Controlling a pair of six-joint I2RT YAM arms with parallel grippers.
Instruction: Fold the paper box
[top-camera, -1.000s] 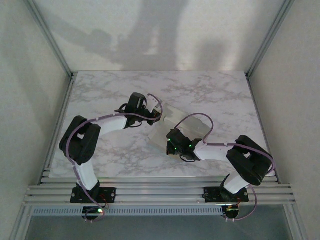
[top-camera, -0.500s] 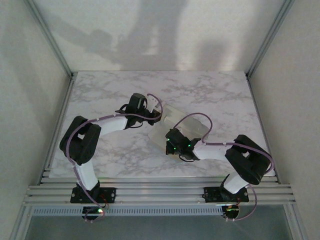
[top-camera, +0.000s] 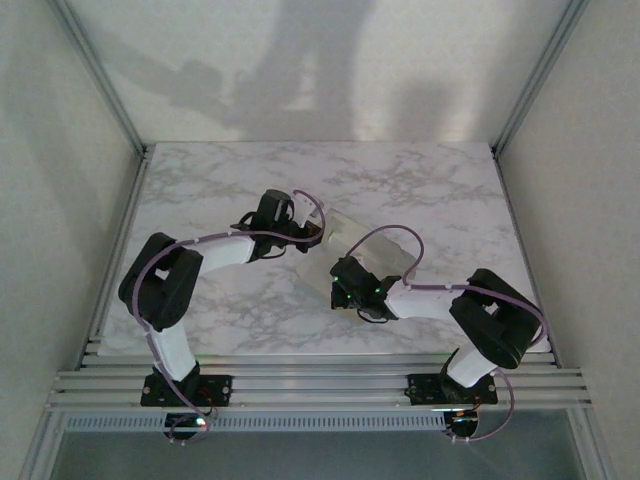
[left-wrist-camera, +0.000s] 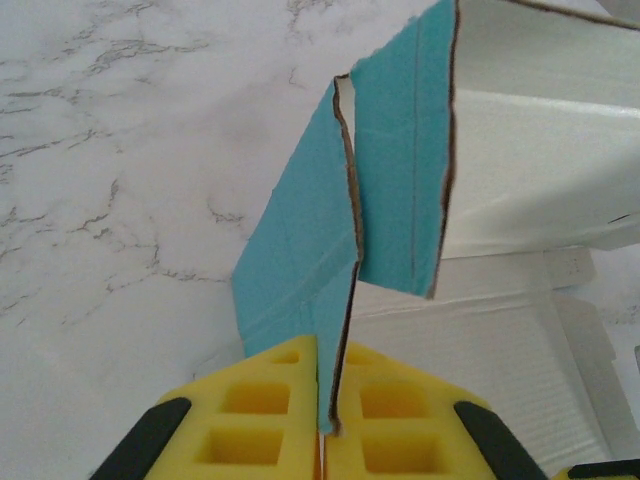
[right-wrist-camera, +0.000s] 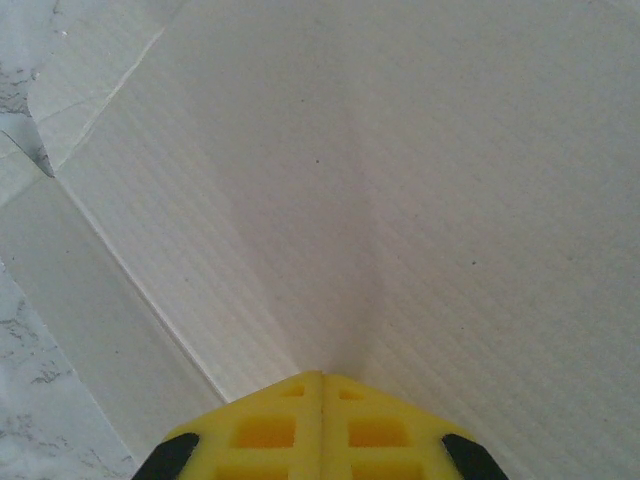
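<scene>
Top view: the paper box (top-camera: 388, 250) is noted near the middle of the desk (top-camera: 450, 190), between the two wrists. The left pincer (top-camera: 316, 232) is set at the box's left edge. The right pincer (top-camera: 340, 288) is set on the near part, its tips partly masked by the wrist.

Left wrist view: the yellow fingers (left-wrist-camera: 270, 400) are seen closed on a turquoise flap (left-wrist-camera: 300, 250), which is raised upright off the desk. A second turquoise flap (left-wrist-camera: 405, 160) stands just beside it, edge to edge, and the off-white wall is seen behind. The step is judged to be the turning-in of this flap. It is best swung about its crease rather than pulled, so that the thin card is not torn at the corner. The neighbouring flap should be cleared first.

Right wrist view: the fingers (right-wrist-camera: 270, 420) are seen shut together, nothing between them, with the tips apparently pressed on the off-white panel (right-wrist-camera: 400, 200). A crease line is noted at left. This pressing is judged to serve as an anchor. It should be held steady and near the fold, lest the box slide on the smooth desk.
</scene>
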